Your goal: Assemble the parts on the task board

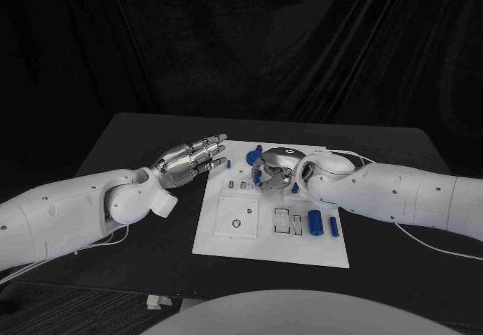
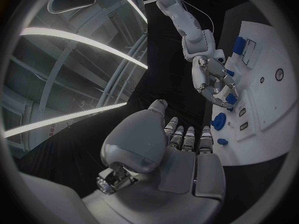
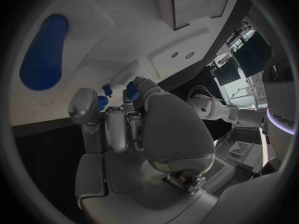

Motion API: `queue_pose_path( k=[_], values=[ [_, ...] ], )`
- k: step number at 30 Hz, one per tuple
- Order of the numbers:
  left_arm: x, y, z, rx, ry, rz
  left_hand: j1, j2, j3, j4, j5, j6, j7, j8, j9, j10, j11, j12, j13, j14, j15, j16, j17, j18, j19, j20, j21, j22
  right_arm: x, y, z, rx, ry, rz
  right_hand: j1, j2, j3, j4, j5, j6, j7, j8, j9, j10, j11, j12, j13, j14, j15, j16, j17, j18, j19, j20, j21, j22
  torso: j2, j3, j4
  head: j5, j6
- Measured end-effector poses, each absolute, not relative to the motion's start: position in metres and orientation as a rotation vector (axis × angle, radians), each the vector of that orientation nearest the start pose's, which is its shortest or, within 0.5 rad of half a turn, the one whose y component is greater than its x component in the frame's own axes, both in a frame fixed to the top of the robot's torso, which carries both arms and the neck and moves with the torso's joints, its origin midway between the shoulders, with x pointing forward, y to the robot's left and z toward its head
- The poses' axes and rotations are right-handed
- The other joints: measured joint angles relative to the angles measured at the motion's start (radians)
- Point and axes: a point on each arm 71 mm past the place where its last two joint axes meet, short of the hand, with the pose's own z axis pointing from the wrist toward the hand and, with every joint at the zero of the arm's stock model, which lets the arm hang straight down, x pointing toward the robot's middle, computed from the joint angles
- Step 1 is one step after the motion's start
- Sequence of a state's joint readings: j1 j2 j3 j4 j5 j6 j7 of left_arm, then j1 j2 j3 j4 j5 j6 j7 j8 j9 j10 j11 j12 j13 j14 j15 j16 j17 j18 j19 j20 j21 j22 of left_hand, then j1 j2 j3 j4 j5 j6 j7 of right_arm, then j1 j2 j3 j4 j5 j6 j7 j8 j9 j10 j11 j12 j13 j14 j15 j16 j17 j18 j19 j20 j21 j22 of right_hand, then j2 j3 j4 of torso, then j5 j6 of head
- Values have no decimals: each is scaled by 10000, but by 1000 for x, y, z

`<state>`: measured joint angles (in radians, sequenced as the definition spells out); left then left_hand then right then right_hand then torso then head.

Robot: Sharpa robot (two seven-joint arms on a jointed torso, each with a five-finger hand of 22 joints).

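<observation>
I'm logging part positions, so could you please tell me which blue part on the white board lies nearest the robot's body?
The short blue cylinder near the white task board's right edge; the fatter blue cylinder lies just left of it, ending slightly farther away.

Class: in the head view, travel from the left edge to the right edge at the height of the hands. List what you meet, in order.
Left arm → left hand, fingers apart over the black table → task board → right hand, over the board with a blue part at its fingers → right arm.
</observation>
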<state>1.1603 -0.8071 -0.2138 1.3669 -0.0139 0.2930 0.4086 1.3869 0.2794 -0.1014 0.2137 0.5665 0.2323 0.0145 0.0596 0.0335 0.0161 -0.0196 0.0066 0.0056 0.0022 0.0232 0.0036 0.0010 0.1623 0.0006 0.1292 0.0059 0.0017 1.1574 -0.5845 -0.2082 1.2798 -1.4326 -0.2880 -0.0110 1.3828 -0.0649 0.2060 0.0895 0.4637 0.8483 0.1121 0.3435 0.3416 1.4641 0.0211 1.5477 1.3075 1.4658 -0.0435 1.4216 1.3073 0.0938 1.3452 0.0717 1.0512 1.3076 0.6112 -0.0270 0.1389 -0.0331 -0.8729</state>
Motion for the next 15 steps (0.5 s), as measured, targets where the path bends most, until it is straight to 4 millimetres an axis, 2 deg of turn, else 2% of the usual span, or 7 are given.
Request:
queue_pose_path(
  k=[11, 15],
  values=[
    [462, 209, -261, -10601, 18436, -19139, 0, 0, 0, 0, 0, 0, 0, 0, -1, 0, 0, 0, -1, 0, 0, 0, 2, 0, 0, 0, 0, 0, 487, -128, -280, -3173, 18654, 6878, 0, 1, 68, -67, -47, -125, 52, -60, -25, 35, 35, -43, 0, 0, 0, -84, 0, 0, -73, 1, -135, -1, -3, -3, 5, -31, 0],
    [462, 209, -261, -10600, 18445, -19144, 0, 0, 0, 0, 0, 0, 0, 0, -1, 0, 0, 0, -1, 0, 0, 0, 4, 0, 0, 0, 0, 0, 487, -128, -281, -3197, 18727, 6802, -43, -40, 124, -69, -159, -294, 75, -172, -59, 35, 34, -103, 0, 27, 27, -160, 3, 0, -106, 34, -263, -1, -4, -3, 8, -19, 2]
  ],
)
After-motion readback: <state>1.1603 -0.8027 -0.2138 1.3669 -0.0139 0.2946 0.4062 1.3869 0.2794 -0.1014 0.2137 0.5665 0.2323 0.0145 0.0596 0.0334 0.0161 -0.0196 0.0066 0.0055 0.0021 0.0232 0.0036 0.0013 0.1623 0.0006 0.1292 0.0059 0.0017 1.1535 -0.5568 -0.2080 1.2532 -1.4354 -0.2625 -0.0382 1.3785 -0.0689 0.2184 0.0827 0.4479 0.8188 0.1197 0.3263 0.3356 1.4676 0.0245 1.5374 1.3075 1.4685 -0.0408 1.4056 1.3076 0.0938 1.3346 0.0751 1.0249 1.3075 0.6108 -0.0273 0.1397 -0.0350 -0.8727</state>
